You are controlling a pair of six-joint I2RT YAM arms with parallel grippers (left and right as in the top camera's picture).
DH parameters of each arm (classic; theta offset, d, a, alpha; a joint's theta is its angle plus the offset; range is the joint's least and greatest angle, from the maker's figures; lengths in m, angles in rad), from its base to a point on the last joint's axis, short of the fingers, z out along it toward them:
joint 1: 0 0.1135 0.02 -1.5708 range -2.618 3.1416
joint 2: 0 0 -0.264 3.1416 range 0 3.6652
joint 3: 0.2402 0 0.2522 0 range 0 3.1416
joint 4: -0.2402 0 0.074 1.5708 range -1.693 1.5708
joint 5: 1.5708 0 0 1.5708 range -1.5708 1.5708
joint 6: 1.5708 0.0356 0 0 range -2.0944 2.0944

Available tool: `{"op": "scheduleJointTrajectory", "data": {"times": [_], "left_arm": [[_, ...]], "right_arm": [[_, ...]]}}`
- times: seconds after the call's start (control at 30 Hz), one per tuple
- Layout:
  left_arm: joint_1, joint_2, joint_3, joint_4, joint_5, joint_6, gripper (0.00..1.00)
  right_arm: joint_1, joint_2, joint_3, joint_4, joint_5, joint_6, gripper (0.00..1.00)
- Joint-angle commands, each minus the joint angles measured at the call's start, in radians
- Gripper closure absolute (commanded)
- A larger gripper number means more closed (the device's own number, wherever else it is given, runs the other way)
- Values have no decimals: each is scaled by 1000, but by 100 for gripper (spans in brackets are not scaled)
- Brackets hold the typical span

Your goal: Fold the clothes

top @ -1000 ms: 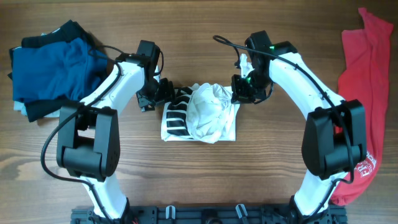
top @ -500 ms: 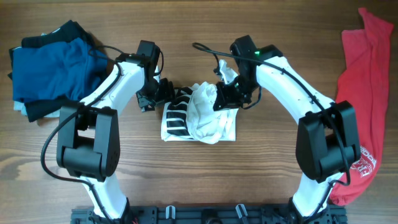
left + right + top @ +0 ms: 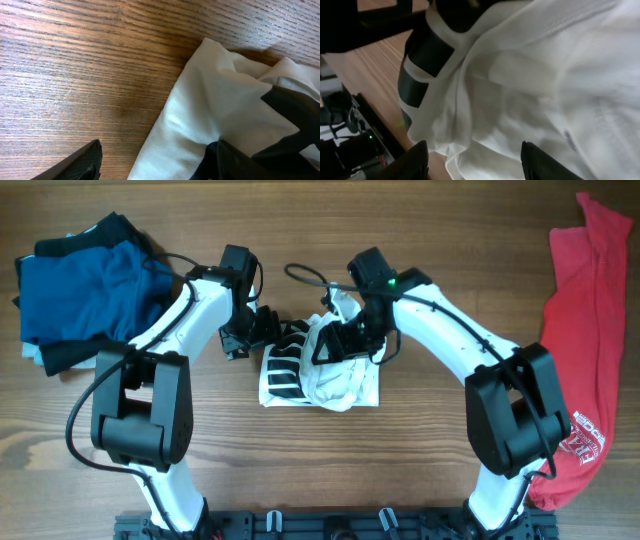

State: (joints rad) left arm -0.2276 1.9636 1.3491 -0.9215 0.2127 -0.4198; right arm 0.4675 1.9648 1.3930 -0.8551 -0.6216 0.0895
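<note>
The white T-shirt (image 3: 335, 380) with black bar print (image 3: 285, 370) lies bunched in a rough square at the table's middle. My right gripper (image 3: 335, 345) hovers over its upper middle, open, with rumpled white cloth (image 3: 530, 80) below and between its fingers (image 3: 412, 162). My left gripper (image 3: 262, 328) sits at the shirt's upper left corner, open. In the left wrist view the white cloth edge (image 3: 200, 115) runs between its spread fingertips (image 3: 75, 165), one of them over bare wood. A red T-shirt (image 3: 585, 330) lies at the far right, and folded blue and black garments (image 3: 80, 290) are stacked at the far left.
The wooden table (image 3: 320, 470) shows bare in front of the white shirt. A black rail (image 3: 320, 525) runs along the near edge between the two arm bases. The right arm's cable (image 3: 305, 272) loops above the shirt.
My right gripper has travelled left from the shirt's right edge to over its middle and has opened. The left arm has not moved.
</note>
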Motion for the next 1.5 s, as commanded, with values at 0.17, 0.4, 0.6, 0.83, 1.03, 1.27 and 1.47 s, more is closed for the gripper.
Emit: {"op": "scheduleJointTrajectory", "data": {"times": [0.17, 0.4, 0.6, 0.83, 1.03, 1.27, 1.47], "left_arm": [[-6, 13, -8, -4, -5, 24, 28], [-6, 13, -8, -4, -6, 24, 27], [-6, 13, -8, -4, -5, 24, 27], [-6, 13, -8, -5, -5, 24, 27], [-6, 13, -8, -4, -5, 24, 27], [-6, 13, -8, -4, -5, 24, 27], [-6, 13, -8, -8, -5, 24, 28]], "right_arm": [[28, 5, -64, 95, -95, 52, 56], [45, 8, -65, 104, -97, 65, 61], [66, 8, -65, 125, -95, 74, 80], [47, -4, -62, 95, 59, 156, 96], [-79, -134, -29, -19, 248, 216, 96], [-191, -151, -57, -66, 314, 225, 96], [-179, -82, -112, -66, 323, 226, 96]]}}
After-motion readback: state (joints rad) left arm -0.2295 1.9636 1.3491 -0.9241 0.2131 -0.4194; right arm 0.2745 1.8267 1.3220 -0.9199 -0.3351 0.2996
